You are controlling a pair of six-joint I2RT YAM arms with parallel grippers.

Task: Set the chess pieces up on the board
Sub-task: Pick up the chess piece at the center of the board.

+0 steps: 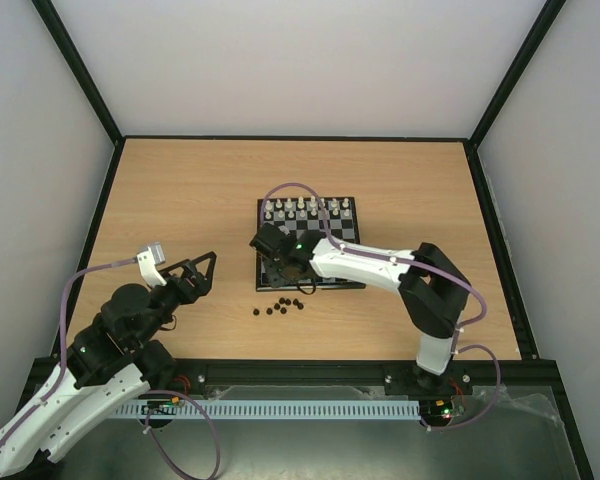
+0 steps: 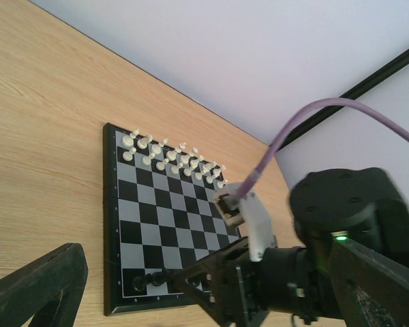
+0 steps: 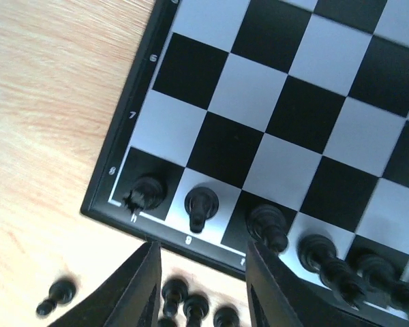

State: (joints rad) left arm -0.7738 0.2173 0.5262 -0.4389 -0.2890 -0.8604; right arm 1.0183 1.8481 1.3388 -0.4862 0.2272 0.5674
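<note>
A light wooden table (image 1: 180,190) fills an enclosure with plain pale walls (image 1: 280,60) on three sides. Black frame bars (image 1: 80,70) slant up from its far corners, and a thin black edge runs around the tabletop. At the near edge, two robot arms are bolted to a dark rail, with purple cables (image 1: 300,188) looping over them. A small chessboard (image 1: 325,228) with black and silvery squares lies flat, slightly right of the table's centre. White pieces (image 1: 308,208) stand in two rows along its far side. The black chess pieces (image 3: 201,206) are split into two groups. Several stand in a line on the board's nearest row, starting at the left corner square. A loose cluster sits on the bare wood just in front of the board's near edge. The right gripper (image 3: 201,289) hangs over that near edge, with its two fingers parted and nothing between them. The second black piece from the corner stands just beyond the gap. The left gripper (image 1: 205,272) hovers above the table well to the left of the board, with its jaws spread wide and empty.
</note>
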